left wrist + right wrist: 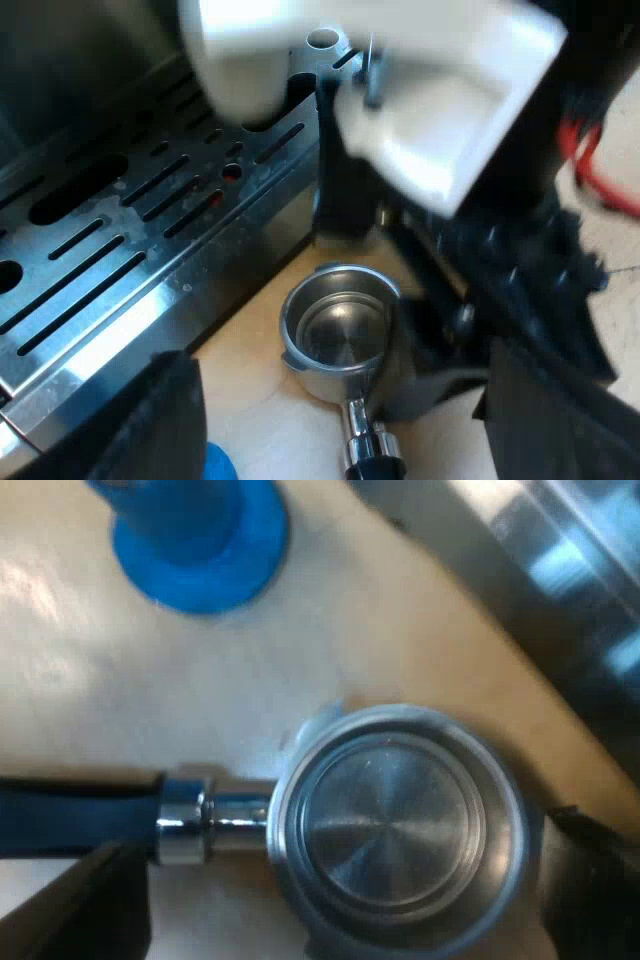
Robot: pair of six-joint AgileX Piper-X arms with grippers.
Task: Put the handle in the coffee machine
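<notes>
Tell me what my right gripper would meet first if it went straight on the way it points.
Probably the metal holder, lying directly ahead on the table; how far is unclear.

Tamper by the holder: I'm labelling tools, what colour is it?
Blue. The tamper shows best in the right wrist view, near the metal holder.
</notes>
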